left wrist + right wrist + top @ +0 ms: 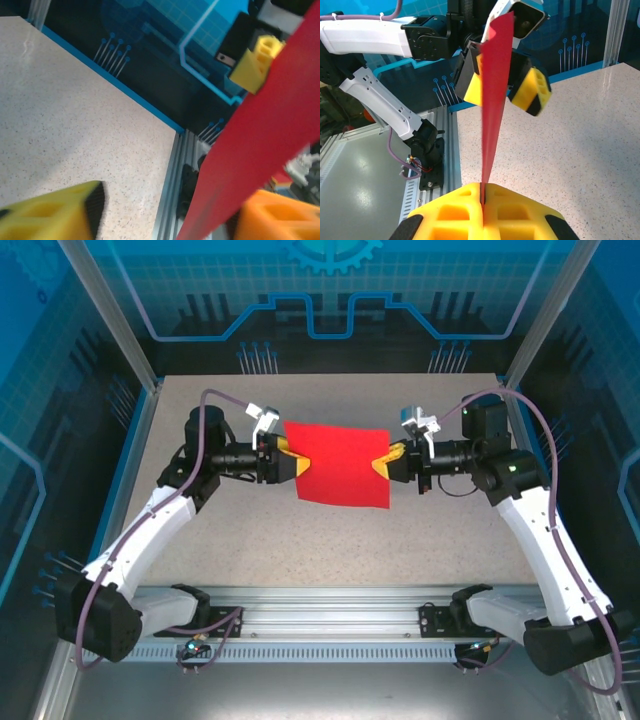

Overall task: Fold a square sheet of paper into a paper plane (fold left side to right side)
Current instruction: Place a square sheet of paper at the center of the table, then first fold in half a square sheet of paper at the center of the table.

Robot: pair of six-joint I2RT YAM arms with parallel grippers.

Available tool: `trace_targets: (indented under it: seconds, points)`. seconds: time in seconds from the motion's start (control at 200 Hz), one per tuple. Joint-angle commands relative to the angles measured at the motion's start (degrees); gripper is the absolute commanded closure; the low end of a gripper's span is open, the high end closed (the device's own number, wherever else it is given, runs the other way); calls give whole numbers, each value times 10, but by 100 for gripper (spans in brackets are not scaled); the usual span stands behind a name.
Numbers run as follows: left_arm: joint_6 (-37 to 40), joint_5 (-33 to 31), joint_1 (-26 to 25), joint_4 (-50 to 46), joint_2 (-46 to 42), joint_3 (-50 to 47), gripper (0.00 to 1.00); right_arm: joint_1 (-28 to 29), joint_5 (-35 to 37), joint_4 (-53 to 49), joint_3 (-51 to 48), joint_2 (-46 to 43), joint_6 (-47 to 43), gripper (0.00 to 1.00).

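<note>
Paper [338, 465] is held off the table [250, 540] between both grippers; right gripper [386, 460] pinches its right edge; left gripper [292, 457] straddles the left edge, jaws parted; clamp fully, then carry edge to edge squarely.

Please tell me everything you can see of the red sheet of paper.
The red sheet of paper is thin, plain and unmarked, a nearly flat square with no crease visible. It hangs in the air above the table. The right gripper is shut on its right edge. The left gripper stands open astride its left edge, not yet clamped.
</note>
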Motion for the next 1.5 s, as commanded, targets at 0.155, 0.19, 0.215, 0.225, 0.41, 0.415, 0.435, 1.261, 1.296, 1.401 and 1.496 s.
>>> trace_targets:
  seconds: [0.155, 0.19, 0.215, 0.225, 0.41, 0.415, 0.435, 1.261, 1.296, 1.401, 1.496]
  points:
    - [22, 35, 2, -51, -1, 16, 91, -13, 29, 25, -8, 25, 56, 92]
    - [23, 29, 2, -63, 3, 16, 94, -15, 37, 26, -12, 28, 61, 86]
    - [22, 27, 2, -72, 6, 15, 96, -17, 48, 25, -14, 31, 66, 83]
    - [22, 25, 2, -76, 8, 15, 96, -18, 54, 24, -14, 32, 69, 82]
    - [6, -9, 2, -139, 50, 4, 100, -61, 188, -29, -13, 62, 105, 51]
    - [4, -10, 2, -139, 52, 3, 100, -62, 190, -29, -14, 62, 106, 51]
    - [-2, -15, 2, -141, 58, -1, 100, -70, 198, -31, -16, 65, 111, 49]
    - [-13, -223, -57, -224, 380, 81, 98, 62, 372, 65, -66, 349, 329, 51]
    - [-14, -225, -58, -225, 383, 84, 98, 66, 378, 65, -60, 363, 334, 51]
    - [-14, -228, -58, -228, 384, 91, 93, 69, 390, 66, -52, 398, 343, 54]
    - [-9, -230, -58, -240, 384, 101, 87, 69, 403, 63, -49, 421, 346, 54]
